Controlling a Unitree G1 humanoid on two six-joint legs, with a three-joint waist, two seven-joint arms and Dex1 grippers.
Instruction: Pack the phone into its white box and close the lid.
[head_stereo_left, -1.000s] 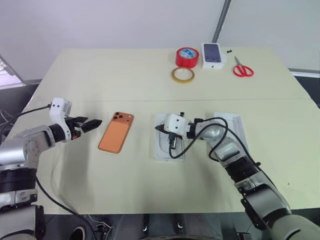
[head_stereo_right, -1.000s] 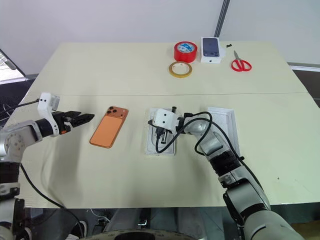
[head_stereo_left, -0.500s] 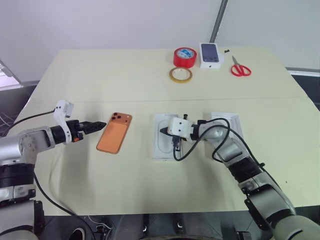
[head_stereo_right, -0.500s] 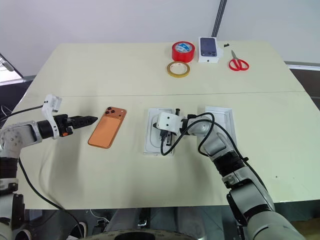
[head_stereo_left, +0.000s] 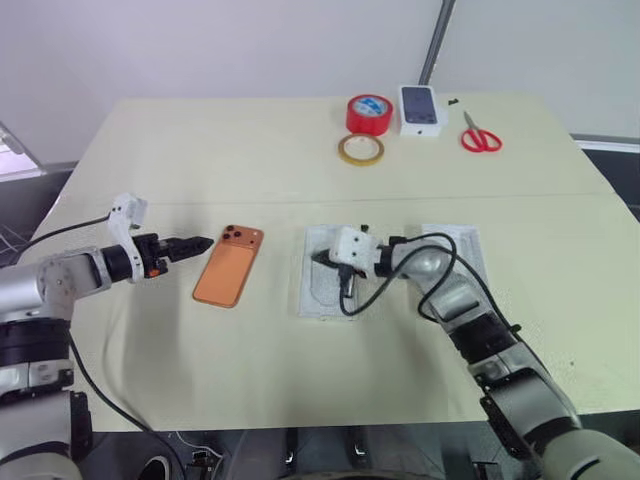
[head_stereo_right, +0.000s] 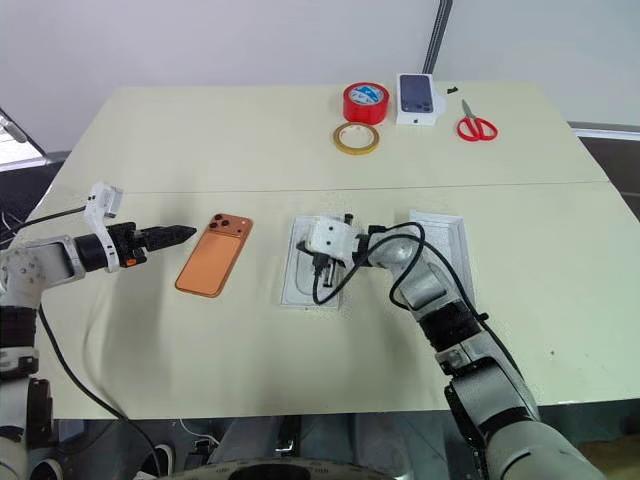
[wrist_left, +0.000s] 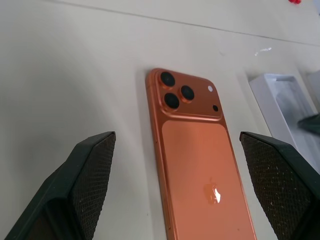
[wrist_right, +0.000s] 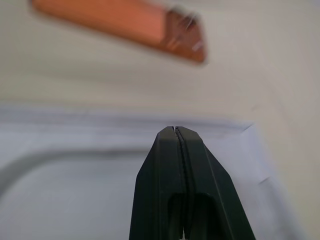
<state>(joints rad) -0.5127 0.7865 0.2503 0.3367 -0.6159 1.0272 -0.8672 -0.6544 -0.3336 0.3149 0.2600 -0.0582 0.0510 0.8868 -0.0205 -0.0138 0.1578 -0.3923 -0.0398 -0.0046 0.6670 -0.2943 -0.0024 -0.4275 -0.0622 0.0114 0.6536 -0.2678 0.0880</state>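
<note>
right wrist view: blurred phone (wrist_right: 125, 25)

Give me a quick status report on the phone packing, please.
Left gripper open, aimed at the phone, not touching. Right gripper shut, empty, over the white box. Phone flat on the table, camera side up, unpacked. Nothing blocking.

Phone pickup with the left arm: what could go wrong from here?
1. The phone lies flat, camera side up, on the table. The left gripper is open with its fingers short of it, pointing at it at a low angle, so they may slide over the thin edges or push it away.
2. The right gripper, shut, hangs over the white tray beside the phone, so the arms could crowd each other if the phone is carried that way.
</note>
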